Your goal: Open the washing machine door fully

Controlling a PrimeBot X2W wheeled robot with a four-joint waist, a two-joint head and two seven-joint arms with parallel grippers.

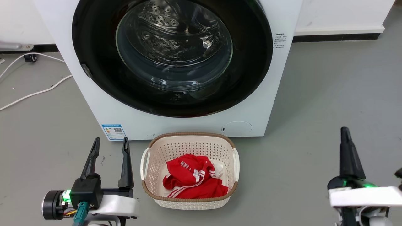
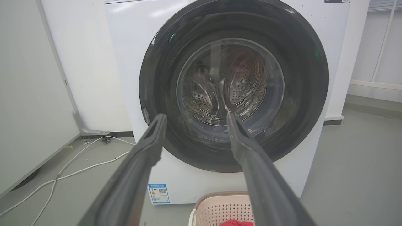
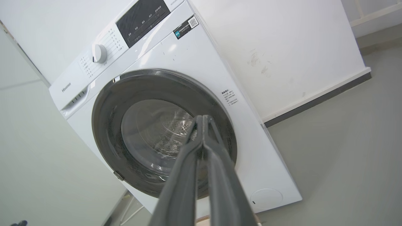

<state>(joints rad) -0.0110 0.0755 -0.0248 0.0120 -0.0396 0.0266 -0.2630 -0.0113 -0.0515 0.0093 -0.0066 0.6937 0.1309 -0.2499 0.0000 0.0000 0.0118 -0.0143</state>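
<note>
Dark tapered gripper fingers (image 1: pixel 126 164), white wrist shells (image 1: pixel 116 205), green lights (image 1: pixel 66 195), teal plug (image 1: pixel 81 214).

Closed washing machine door (image 2: pixel 234 82), left gripper (image 2: pixel 195 117) spread

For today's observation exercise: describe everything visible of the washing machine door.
Large, round, glossy black, nearly machine-wide, the washing machine door frames a bulging clear glass window showing the steel drum. It is shut; a small grey tab sits on its left edge. The left gripper and right gripper hang clear of it.

The left tool (image 1: pixel 111 141) has its fingers spread apart; the right tool (image 1: pixel 345 131) has them pressed together.
</note>
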